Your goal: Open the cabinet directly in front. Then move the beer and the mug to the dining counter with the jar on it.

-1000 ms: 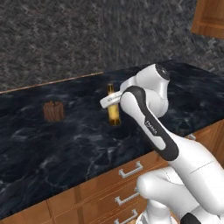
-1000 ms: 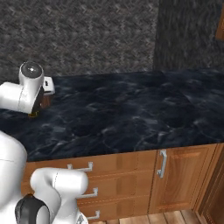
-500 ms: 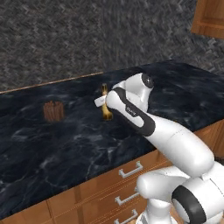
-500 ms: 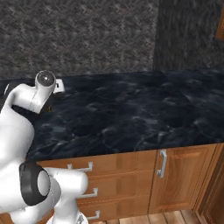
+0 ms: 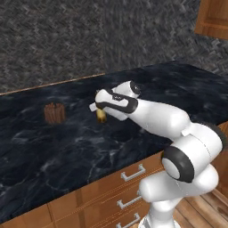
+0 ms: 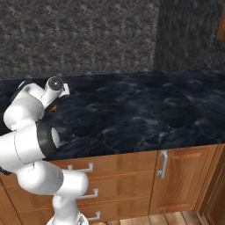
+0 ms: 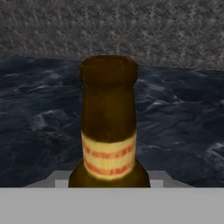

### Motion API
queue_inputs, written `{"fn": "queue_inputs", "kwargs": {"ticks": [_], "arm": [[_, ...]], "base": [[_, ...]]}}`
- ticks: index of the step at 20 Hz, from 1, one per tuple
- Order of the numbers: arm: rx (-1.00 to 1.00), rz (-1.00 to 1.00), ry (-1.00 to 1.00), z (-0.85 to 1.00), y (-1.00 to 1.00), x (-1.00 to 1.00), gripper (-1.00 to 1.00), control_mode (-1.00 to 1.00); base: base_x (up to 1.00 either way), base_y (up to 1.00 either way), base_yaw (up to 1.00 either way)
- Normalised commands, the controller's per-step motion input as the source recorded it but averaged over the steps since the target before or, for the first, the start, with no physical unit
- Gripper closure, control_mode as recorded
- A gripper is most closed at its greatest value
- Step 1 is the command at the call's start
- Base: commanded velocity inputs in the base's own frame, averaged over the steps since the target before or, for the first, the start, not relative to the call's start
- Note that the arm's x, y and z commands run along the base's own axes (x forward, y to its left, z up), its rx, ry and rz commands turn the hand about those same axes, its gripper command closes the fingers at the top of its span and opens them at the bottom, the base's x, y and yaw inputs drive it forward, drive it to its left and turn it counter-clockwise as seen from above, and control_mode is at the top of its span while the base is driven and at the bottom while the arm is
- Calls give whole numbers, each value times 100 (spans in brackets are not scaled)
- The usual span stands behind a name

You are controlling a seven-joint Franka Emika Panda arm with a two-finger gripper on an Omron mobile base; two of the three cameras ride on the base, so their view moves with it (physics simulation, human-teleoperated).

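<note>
Stood before a dark grey, rough-speckled stone wall (image 5: 67,40) that ran behind the whole work surface and turned a corner on the right. Showed a corner of reddish-brown wooden wall unit (image 5: 216,18) high at the right edge, and a strip of light wooden plank floor (image 5: 200,213) below.

Looked down on the long dining counter with a black white-veined marble top (image 5: 53,151), broad and mostly bare, glossy, carried on brown wooden drawer fronts (image 5: 102,191) with small silver handles (image 5: 132,173); beside them, in the right base view, a wooden door with a vertical silver handle (image 6: 163,163).

Reached out low over the marble with the white jointed arm (image 5: 156,118), stretched from the base toward the counter's middle.

Sat upright on the marble, well to the left of the hand: a small squat brown ribbed jar (image 5: 54,113).

Stood between the hand's fingers: a slim brown glass beer bottle with a pale yellowish label (image 5: 101,116), upright, its neck and cap close before the hand camera (image 7: 108,131). Could not tell whether its base touched the marble.

Clamped the two-finger gripper (image 5: 100,109) around that bottle's body, jaws partly apart at the glass's width.
</note>
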Motion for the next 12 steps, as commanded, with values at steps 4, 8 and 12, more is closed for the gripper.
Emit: {"fn": "queue_inputs", "kwargs": {"ticks": [4, 8, 12], "arm": [[-1, 6, 0, -66, 7, 18, 100, -100], [1, 6, 0, -52, 0, 3, 100, -100], [4, 6, 0, -25, 0, 0, 100, -100]], "base": [[0, 0, 0], [0, 0, 0], [0, 0, 0]]}}
